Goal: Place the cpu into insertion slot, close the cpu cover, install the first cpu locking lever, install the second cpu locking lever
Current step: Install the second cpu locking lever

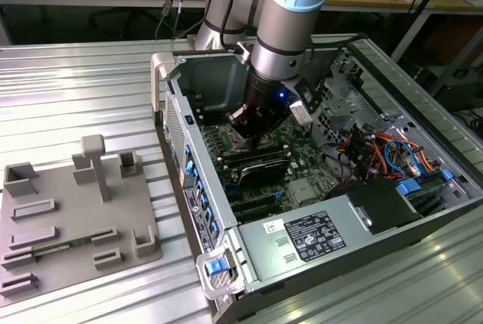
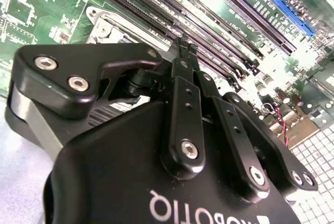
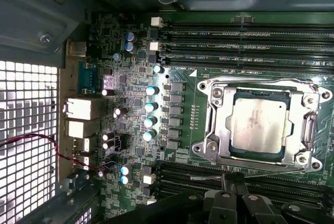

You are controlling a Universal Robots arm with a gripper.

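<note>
Silver-grey, the cpu [image 3: 259, 124] lies seated in the slot [image 3: 236, 153] with the cover [image 3: 308, 119] framing it flat. The gripper [image 2: 183, 46] hovers over the memory slots [image 2: 156, 12] just beside it, fingers pinched together, holding nothing.

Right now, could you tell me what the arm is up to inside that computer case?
The arm has its claw lowered into the open computer case, over the green motherboard. In the first wrist view the cpu already sits in the insertion slot, and the cpu cover lies closed around it. The claw's narrow fingertips are pressed together beside the socket, next to the black memory slots, and hold nothing.
</note>
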